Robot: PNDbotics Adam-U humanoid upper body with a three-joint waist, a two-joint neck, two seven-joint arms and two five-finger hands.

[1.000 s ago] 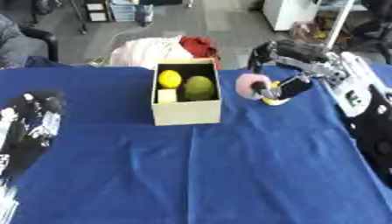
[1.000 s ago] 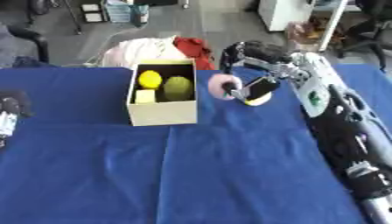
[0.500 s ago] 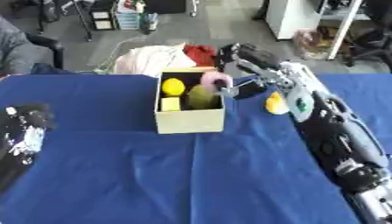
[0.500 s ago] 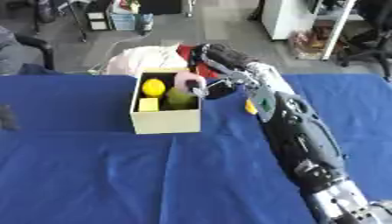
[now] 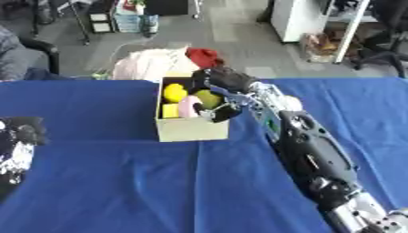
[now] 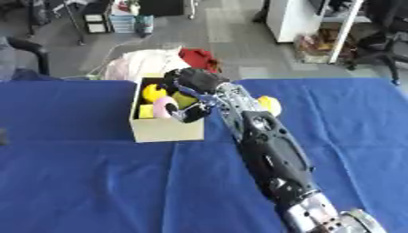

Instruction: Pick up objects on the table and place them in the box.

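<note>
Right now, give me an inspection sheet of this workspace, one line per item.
Surface: table under a blue cloth, creased.
Job's things: open cardboard box holds a yellow round object, an olive-green one and a small yellow block; a pink object sits at the box opening by the right hand; a yellow object lies on the cloth right of the arm.
Clutter: nothing seen.
Hands: right hand over the box, fingers curled, whether on the pink object cannot be told; left hand idle at the left edge, fingers unclear.
Cables: a thin one on the floor behind the table, left of the white fabric.
Surroundings: white and red fabric behind the box; grey floor, office chairs, shelving.
</note>
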